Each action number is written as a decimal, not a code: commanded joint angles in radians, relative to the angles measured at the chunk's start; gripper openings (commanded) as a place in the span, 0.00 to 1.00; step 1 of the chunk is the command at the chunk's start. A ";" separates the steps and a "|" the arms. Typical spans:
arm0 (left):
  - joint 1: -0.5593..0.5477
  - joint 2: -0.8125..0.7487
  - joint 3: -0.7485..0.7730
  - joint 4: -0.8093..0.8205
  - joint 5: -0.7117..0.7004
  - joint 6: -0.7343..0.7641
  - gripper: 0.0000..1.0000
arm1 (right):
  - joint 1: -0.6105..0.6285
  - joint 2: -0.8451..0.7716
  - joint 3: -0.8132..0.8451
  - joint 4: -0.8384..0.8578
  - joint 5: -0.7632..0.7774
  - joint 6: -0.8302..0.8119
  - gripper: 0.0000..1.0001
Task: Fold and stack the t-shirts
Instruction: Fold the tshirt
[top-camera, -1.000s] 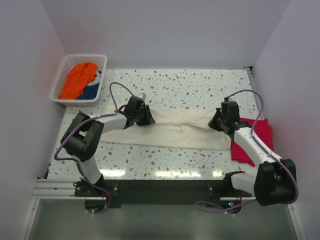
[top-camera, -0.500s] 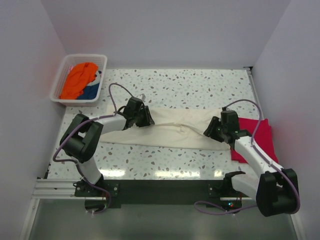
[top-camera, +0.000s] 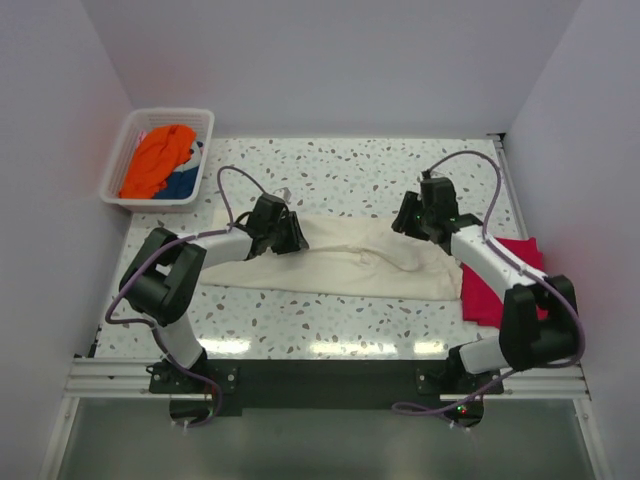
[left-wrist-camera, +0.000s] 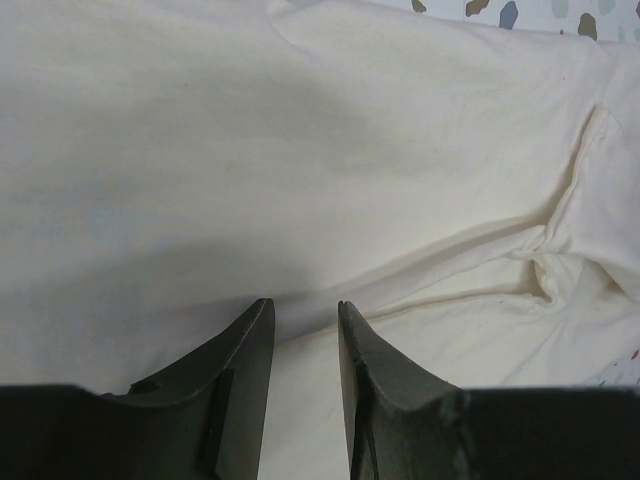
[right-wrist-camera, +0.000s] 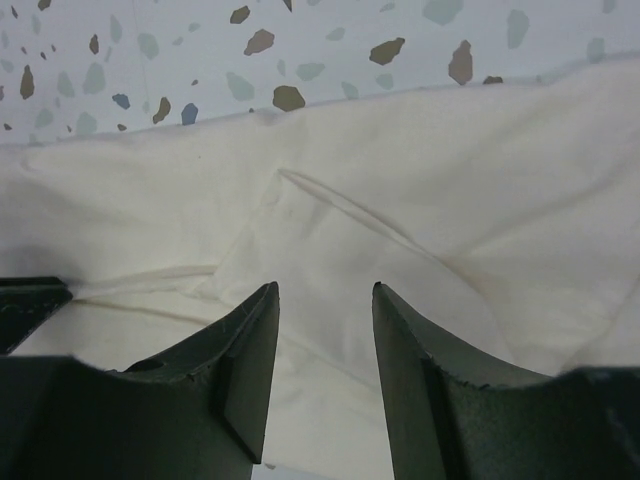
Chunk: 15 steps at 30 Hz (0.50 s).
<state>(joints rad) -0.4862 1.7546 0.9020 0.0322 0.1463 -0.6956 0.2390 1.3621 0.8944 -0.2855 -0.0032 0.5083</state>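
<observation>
Right pincer parted; creased cream t-shirt beneath.

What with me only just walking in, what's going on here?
The robot's left gripper sits low and its right gripper moves higher up over a cream t-shirt spread across the table, jaws open, gripping nothing. A red shirt lies at the right edge, and a basket in the far-left corner holds orange clothes.
</observation>
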 joint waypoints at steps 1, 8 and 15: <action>-0.006 -0.040 0.034 0.005 -0.008 0.008 0.36 | 0.066 0.127 0.093 0.066 0.086 -0.066 0.46; -0.006 -0.040 0.040 -0.008 -0.010 0.013 0.36 | 0.129 0.345 0.221 0.114 0.147 -0.123 0.47; -0.006 -0.043 0.044 -0.015 -0.014 0.016 0.36 | 0.166 0.423 0.264 0.121 0.196 -0.134 0.48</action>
<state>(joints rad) -0.4862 1.7538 0.9127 0.0166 0.1444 -0.6952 0.3935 1.7786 1.1118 -0.2142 0.1383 0.4004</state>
